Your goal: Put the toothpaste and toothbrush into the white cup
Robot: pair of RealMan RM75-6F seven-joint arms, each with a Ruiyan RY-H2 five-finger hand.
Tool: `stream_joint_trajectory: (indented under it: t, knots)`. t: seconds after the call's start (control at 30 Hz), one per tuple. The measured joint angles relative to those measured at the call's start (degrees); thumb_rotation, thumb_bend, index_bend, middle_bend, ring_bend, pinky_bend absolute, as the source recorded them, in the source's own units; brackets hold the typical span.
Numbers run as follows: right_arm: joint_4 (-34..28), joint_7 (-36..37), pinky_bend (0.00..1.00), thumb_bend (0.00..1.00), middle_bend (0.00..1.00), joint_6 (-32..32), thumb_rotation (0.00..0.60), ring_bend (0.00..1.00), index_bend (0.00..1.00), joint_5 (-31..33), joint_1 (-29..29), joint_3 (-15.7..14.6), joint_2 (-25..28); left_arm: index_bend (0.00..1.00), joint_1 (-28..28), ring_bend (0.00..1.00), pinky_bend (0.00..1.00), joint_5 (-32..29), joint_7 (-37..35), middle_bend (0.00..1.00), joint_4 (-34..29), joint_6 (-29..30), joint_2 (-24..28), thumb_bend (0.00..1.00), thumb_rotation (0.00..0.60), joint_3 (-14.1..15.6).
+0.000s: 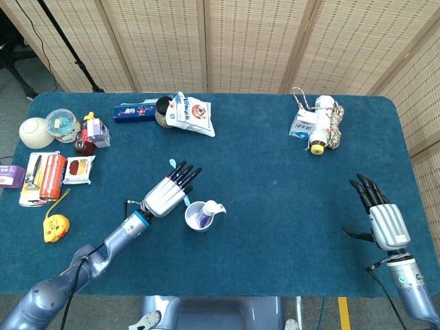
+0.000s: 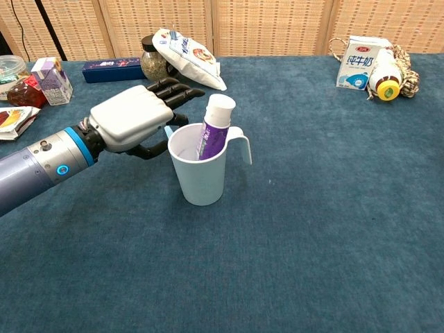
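White cup (image 2: pixel 200 173) stands centre-left on desk (image 2: pixel 333 208), toothpaste (image 2: pixel 211 128) upright inside. Left hand (image 2: pixel 132 121) just left of cup rim, grasping light-blue toothbrush (image 1: pixel 173 166). Right hand (image 1: pixel 383 218) lower right, released, fingers spread, holding nothing.

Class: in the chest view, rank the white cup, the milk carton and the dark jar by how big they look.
1. white cup, though nearest the camera
2. milk carton
3. dark jar, partly hidden

You have one white cup (image 2: pixel 200 173), one toothpaste (image 2: pixel 214 125), one toothbrush (image 1: pixel 175 168) by your left hand (image 2: pixel 132 121).
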Motion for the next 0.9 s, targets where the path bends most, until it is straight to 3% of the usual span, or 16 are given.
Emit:
stream_joint_trajectory:
  t: [0.33, 0.57, 0.9]
  knots:
    - [-0.34, -0.32, 0.28, 0.0, 0.0, -0.13, 0.6, 0.0, 0.0, -0.21, 0.04, -0.24, 0.0, 0.8, -0.8, 0.0, 0.0, -1.3, -1.03, 0.0, -9.09, 6.06, 5.36, 0.45, 0.6, -3.81]
    - [-0.35, -0.82, 0.28, 0.0, 0.0, -0.54, 0.6, 0.0, 0.0, -0.14, 0.15, -0.34, -0.2, 0.82, -0.65, 0.0, 0.0, -1.57, 1.7, 0.0, -22.42, 9.4, 12.71, 0.45, 0.6, -5.77]
    - [-0.51, -1.9, 0.28, 0.0, 0.0, -1.15, 0.6, 0.0, 0.0, -0.29, 0.35, -0.7, -0.65, 0.81, 0.97, 0.0, 0.0, -1.67, 6.37, 0.0, -41.4, 9.85, 22.96, 0.45, 0.6, -6.29]
